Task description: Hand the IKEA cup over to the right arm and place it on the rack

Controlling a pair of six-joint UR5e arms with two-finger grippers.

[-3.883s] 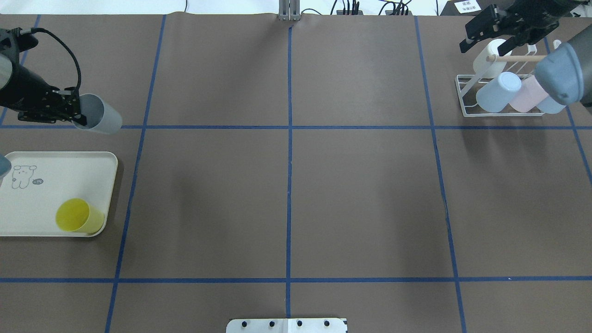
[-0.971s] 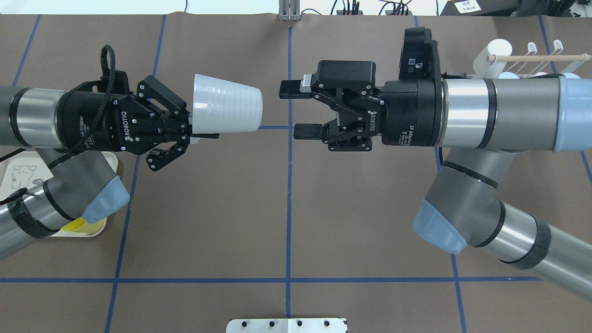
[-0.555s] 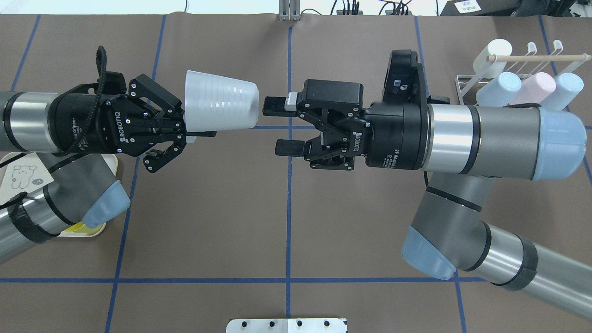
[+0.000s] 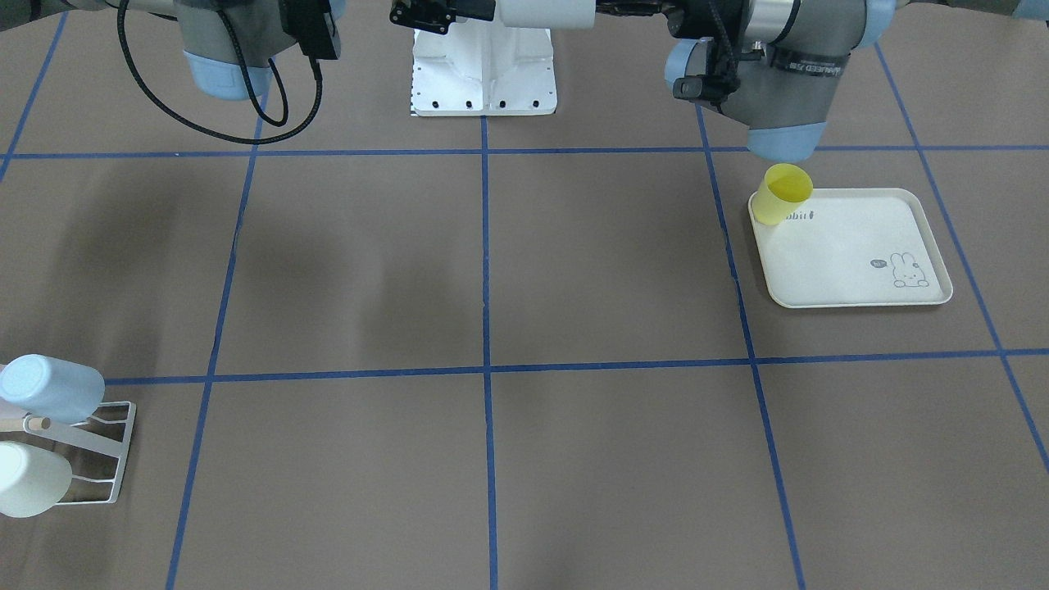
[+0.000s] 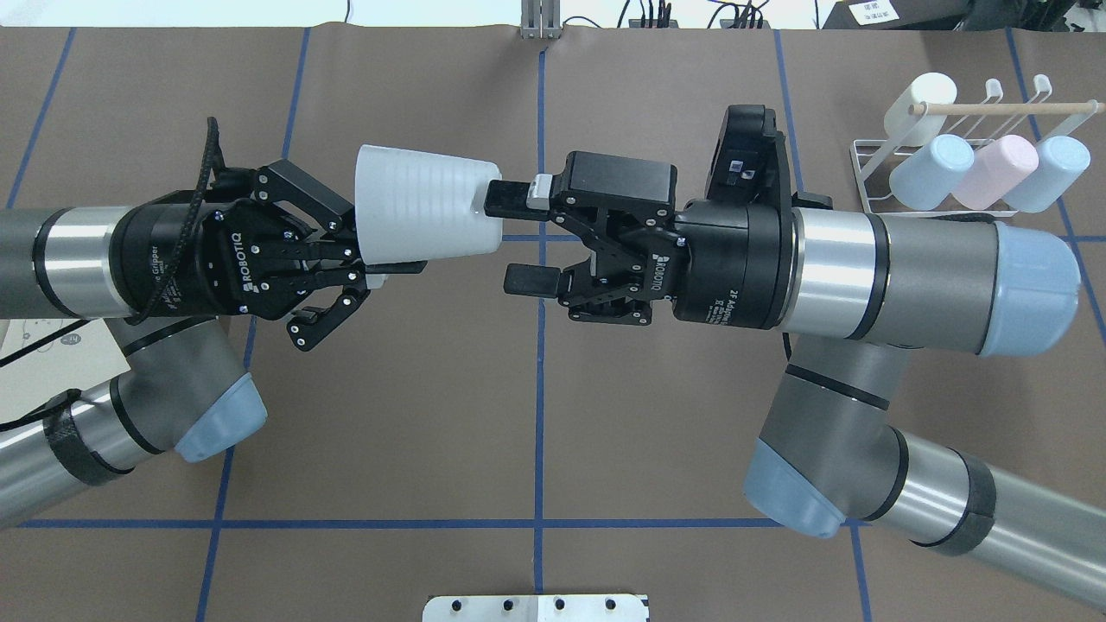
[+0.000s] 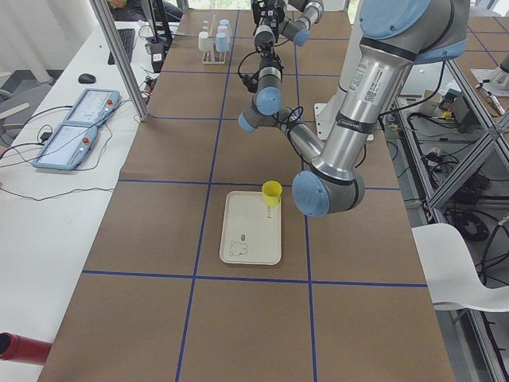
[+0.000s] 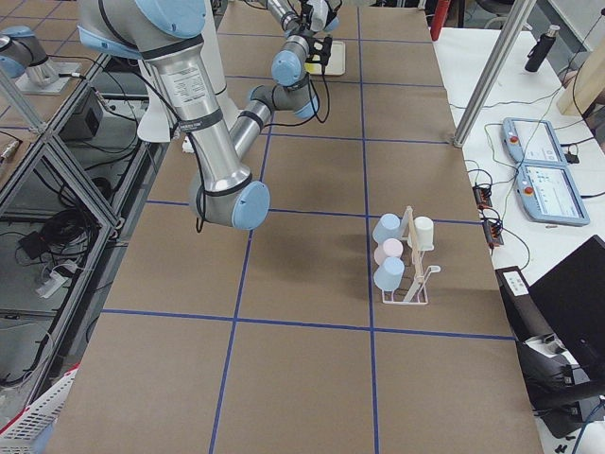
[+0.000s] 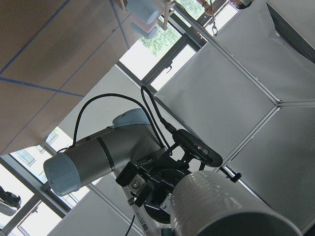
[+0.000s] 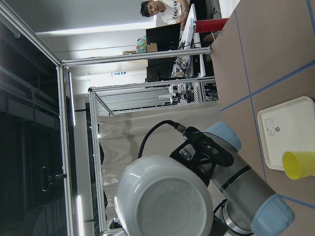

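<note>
The IKEA cup point(image 5: 423, 216) is pale grey-white and held level in mid-air over the table's middle, base toward the right arm. My left gripper point(image 5: 371, 259) is shut on the cup's rim. My right gripper point(image 5: 508, 239) is open, its jaws wide apart; the upper finger point(image 5: 510, 197) overlaps the cup's base and the lower finger hangs below it. The right wrist view looks at the cup's base point(image 9: 165, 196); the left wrist view shows its side point(image 8: 231, 206). The white wire rack point(image 5: 873, 164) with a wooden dowel stands at the far right.
The rack holds a cream cup point(image 5: 920, 99), two blue cups point(image 5: 929, 168) and a pink cup point(image 5: 994, 168). A cream rabbit-print tray point(image 4: 852, 246) with a yellow cup point(image 4: 783, 194) lies under my left arm. The robot's base plate point(image 5: 536, 607) is at the near edge.
Both arms swung in from the table's sides. In the last second the cup moved right and my open right gripper moved left, so its upper finger now reaches the cup's base.
</note>
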